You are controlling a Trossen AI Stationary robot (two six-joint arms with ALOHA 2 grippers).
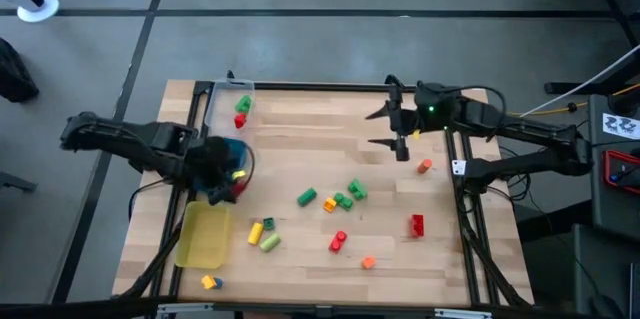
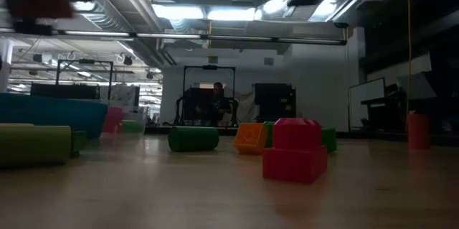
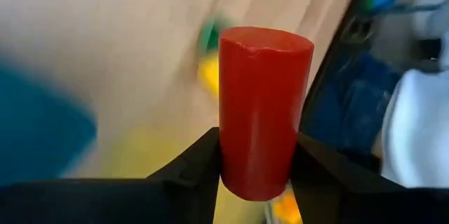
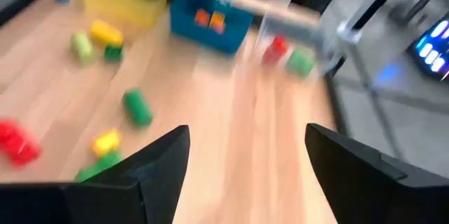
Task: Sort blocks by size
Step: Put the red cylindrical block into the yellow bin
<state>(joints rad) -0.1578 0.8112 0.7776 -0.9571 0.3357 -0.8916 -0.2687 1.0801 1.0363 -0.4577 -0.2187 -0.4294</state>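
Observation:
My left gripper (image 1: 228, 179) is shut on a red cylinder (image 3: 265, 112) beside the blue tray (image 1: 240, 151) at the table's left. My right gripper (image 1: 397, 127) is open and empty above the table's far right part; its fingers (image 4: 161, 164) stand wide apart. Loose blocks lie on the wood: a green cylinder (image 1: 307, 197), green pieces (image 1: 350, 195), a red brick (image 1: 417, 225), a red piece (image 1: 338, 241), orange pieces (image 1: 425, 166), and yellow and green ones (image 1: 263, 235). In the low view the red brick (image 2: 295, 150) and the green cylinder (image 2: 193, 138) rest on the tabletop. My left gripper pinches the red cylinder's round side near one end (image 3: 256, 175) between its two fingers (image 3: 200, 171). The cylinder stands crosswise to the fingers. It is lifted clear of the table.
A clear tray (image 1: 218, 109) at the far left holds a green and a red block. A yellow tray (image 1: 203, 239) lies near the left front, with a yellow and blue block (image 1: 210, 282) beside it. A person (image 2: 219, 103) sits far behind the table.

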